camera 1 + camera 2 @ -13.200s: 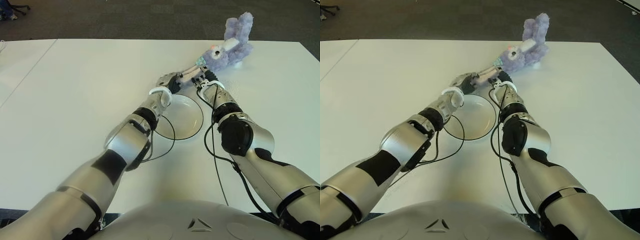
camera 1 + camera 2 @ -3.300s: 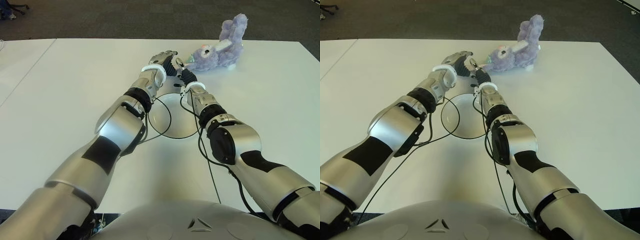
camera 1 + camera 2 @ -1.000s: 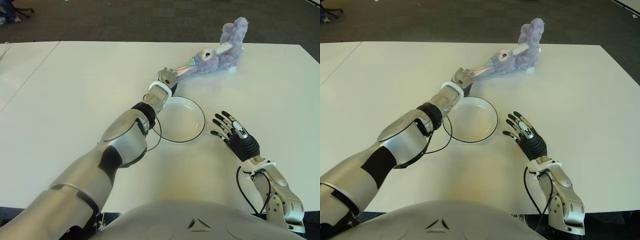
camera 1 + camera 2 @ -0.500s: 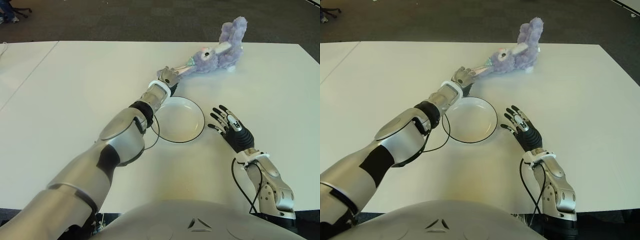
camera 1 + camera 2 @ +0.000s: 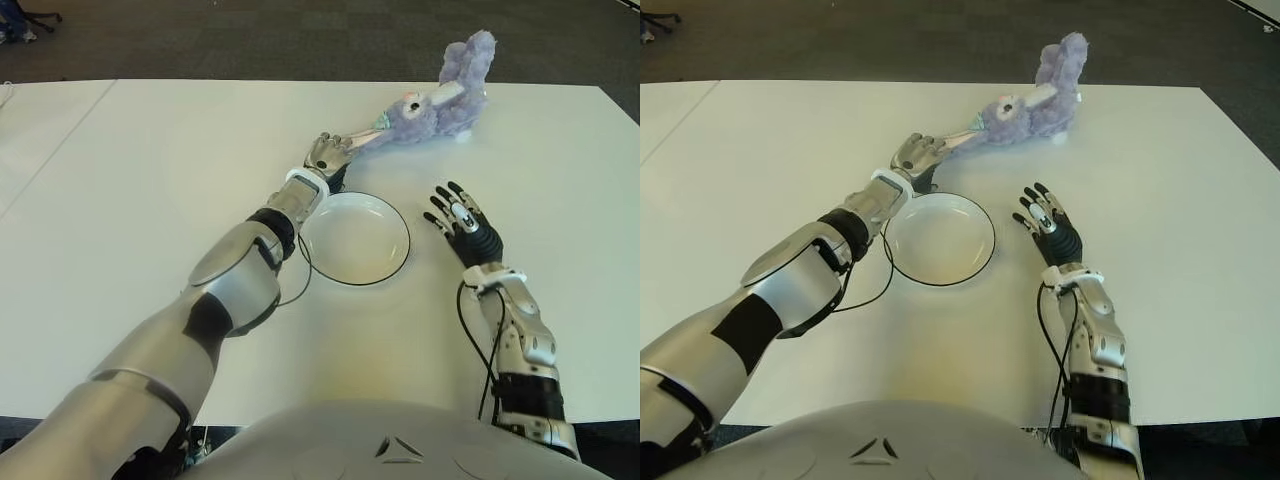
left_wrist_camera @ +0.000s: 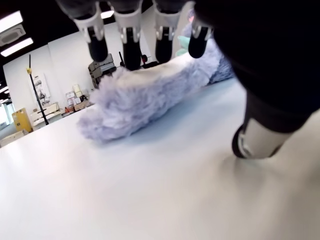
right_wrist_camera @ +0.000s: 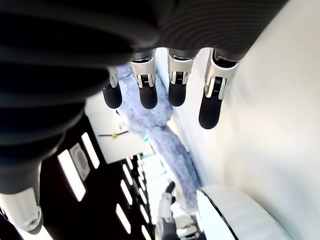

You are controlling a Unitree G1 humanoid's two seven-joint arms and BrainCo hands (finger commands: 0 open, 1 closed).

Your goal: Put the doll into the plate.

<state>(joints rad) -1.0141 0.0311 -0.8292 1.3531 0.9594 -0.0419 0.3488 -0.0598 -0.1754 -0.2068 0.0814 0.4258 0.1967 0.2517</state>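
The purple plush doll (image 5: 440, 103) lies on the white table (image 5: 150, 180) beyond the plate, one long limb (image 6: 145, 97) stretched toward my left hand (image 5: 328, 152). That hand's fingers (image 6: 125, 35) arch over the limb's end, while its thumb (image 6: 257, 140) sits apart on the table, so nothing is clamped. The white plate (image 5: 355, 240) with a dark rim lies just nearer than the left hand and holds nothing. My right hand (image 5: 455, 213) shows to the right of the plate, its fingers (image 7: 175, 80) spread and holding nothing.
Black cables loop from both wrists beside the plate (image 5: 300, 285). The table's far edge runs just behind the doll (image 5: 1035, 100), with dark carpet past it. A second white table (image 5: 30, 120) adjoins on the left.
My right hand has moved forward along the plate's right side, fingers still spread. My left hand has shifted slightly left at the end of the doll's limb. The doll has hardly moved.
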